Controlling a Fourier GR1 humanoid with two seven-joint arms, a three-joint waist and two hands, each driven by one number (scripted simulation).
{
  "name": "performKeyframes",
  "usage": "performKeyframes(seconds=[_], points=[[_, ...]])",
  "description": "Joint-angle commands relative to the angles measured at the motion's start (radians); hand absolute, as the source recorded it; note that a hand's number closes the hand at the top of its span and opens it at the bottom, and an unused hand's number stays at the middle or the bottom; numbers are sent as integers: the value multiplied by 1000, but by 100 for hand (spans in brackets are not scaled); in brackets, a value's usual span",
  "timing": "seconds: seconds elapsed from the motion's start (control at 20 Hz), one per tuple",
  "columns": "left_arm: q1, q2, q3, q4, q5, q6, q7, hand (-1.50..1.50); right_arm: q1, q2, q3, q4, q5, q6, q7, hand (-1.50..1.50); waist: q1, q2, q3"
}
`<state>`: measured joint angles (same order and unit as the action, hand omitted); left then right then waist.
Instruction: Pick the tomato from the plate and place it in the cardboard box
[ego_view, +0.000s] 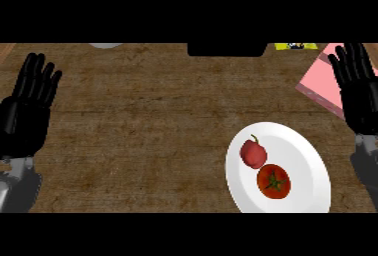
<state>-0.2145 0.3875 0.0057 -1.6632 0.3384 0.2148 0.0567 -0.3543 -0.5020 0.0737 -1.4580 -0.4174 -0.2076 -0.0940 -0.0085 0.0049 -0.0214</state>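
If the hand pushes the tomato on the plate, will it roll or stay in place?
The tomato looks round and smooth, so it would probably roll. It lies near the red fruit, which may block it on that side. The white plate looks shallow, so its rim may hardly stop it.

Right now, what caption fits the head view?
Both open hands rest beside a white plate holding a tomato.

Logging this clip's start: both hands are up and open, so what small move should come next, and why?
Probably lower the right hand toward the tomato on the white plate. That hand is nearer, open and holding nothing, and the tomato lies untouched beside a paler red fruit.
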Motion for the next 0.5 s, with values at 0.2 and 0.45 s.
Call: performKeyframes(seconds=[0.2,0.45], points=[[179,44,23,26,20,-37,91,0,296,-56,49,-386,194,-240,94,-150,-41,-30,18],[228,39,33,74,62,-65,118,0,405,-3,-67,-446,407,-528,-132,-150,-101,-40,19]])
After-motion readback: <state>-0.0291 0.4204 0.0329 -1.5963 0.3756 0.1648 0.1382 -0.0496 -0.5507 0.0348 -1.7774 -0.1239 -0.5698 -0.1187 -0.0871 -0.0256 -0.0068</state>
